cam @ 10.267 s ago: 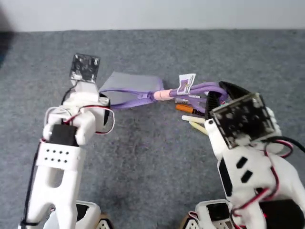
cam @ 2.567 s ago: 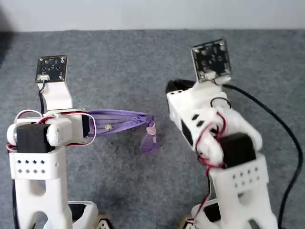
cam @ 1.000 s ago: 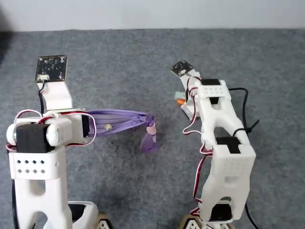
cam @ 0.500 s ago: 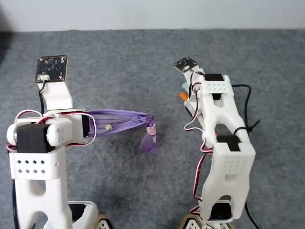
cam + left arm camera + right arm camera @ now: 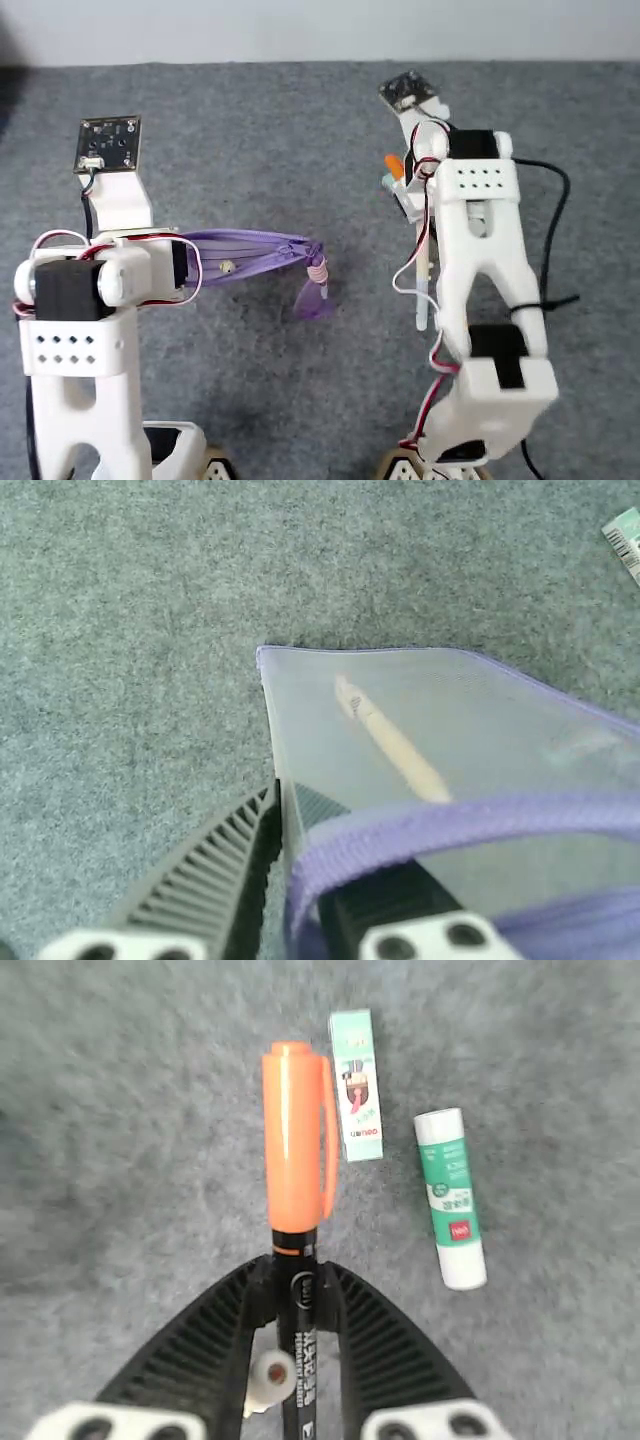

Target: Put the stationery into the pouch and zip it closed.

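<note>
The pouch (image 5: 255,252) sits at the left arm. Its clear side hangs from a purple zip band that runs out towards the middle of the desk (image 5: 300,130). The zip pull (image 5: 317,268) and a purple tab (image 5: 313,303) are at the band's far end. A pencil (image 5: 392,745) lies at a slant inside, seen through the clear wall. The left claw (image 5: 285,805) is clamped on the pouch's corner, one finger on each side of the wall, just under the zip band.

Well apart from the pouch, the right arm is stretched out over the far side of the desk. The right claw (image 5: 298,1268) is closed on the black barrel of a marker (image 5: 297,1150), whose orange cap points away past the fingertips. A small green box (image 5: 356,1085) lies on the desk just beside the cap and roughly parallel to it. A glue stick (image 5: 450,1198) with a green label lies near the box, not touching it.
</note>
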`<state>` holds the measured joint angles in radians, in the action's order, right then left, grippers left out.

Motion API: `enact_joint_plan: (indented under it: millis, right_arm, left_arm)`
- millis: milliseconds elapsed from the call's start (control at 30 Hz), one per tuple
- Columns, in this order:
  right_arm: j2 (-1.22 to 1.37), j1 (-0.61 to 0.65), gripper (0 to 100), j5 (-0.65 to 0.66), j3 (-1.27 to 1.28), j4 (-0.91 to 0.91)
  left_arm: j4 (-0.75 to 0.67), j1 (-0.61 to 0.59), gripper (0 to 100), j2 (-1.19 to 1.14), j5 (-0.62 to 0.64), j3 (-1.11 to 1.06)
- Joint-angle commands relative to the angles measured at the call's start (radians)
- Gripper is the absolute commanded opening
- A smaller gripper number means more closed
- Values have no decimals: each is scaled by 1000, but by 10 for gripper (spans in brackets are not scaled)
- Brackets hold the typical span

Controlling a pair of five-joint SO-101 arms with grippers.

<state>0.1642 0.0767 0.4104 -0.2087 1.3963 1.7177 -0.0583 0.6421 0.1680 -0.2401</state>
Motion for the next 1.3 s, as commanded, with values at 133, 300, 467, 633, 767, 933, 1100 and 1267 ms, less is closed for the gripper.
enact_joint_plan:
  millis: [133,300,467,633,767,933,1100,1267]
  right_arm:
    - [-251,38,8,-95,-25,65]
    - [-309,33,8,-152,-25,62]
    - [-325,30,8,-232,-28,53]
    - [-412,65,8,-295,-25,47]
    - [-549,117,8,-299,-23,51]
    - [-700,191,8,-405,-21,59]
    - [-806,252,8,-499,-20,101]
    - [-931,265,8,-503,49,58]
  left_arm:
    - [6,-9,12,23,12,47]
    - [6,-9,12,23,12,47]
    - [6,-8,12,23,12,47]
    - [6,-8,12,23,12,47]
    - [17,-8,12,23,12,47]
    - [20,-8,12,23,12,47]
    - [20,-8,12,23,12,47]
    - [20,-6,12,23,12,47]
